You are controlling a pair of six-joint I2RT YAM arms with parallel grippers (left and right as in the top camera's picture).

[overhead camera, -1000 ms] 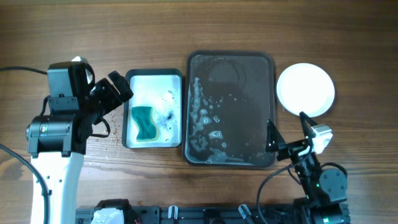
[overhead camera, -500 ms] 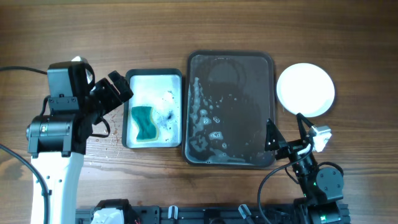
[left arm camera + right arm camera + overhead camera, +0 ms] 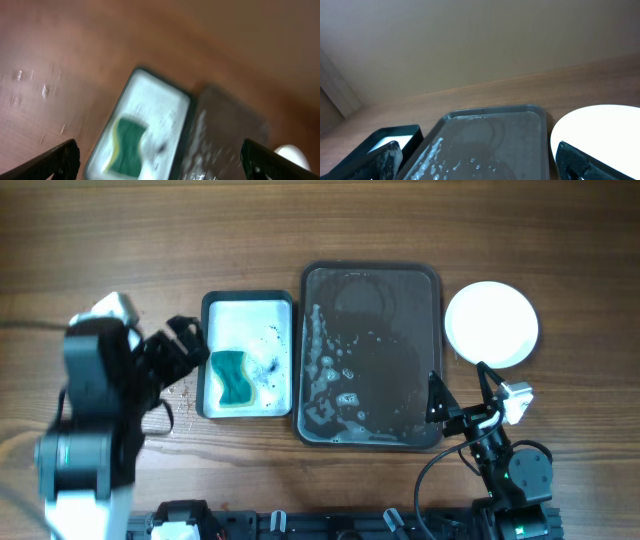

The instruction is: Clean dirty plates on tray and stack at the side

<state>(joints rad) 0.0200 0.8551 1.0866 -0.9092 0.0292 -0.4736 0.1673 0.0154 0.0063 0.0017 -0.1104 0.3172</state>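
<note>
- The left gripper (image 3: 190, 342) hung at nine o'clock of the table. It was blurred in the overhead view, its two black fingers spread wide with nothing between them.
- At three o'clock of it sat the small silvery metal tray (image 3: 247, 298) with a dark rim, and a green sponge (image 3: 233, 377) lay toward its seven o'clock corner.
- The large dark brown rectangular tray (image 3: 400, 330) with a raised rim lay at the centre, close against the metal tray. We saw no plate on it, only soapy foam (image 3: 325, 370) along its nine o'clock side.
- The white round plate (image 3: 491, 324) rested on the table at two o'clock of the brown tray, just beside its rim. Its face looked clean, and we could not tell how many plates lay beneath it.
- We judged it stiff, light, breakable and probably wet and slippery, so the lip at its six o'clock edge seemed the best place to pinch.
- The right gripper (image 3: 459, 377) stood just at six o'clock of that plate, with its fingers apart and empty.
- The wooden table (image 3: 300, 220) was flat brown planking, with droplets (image 3: 46, 90) glinting near nine o'clock.
- A plain beige wall (image 3: 470, 40) rose behind the table in the right wrist view.
</note>
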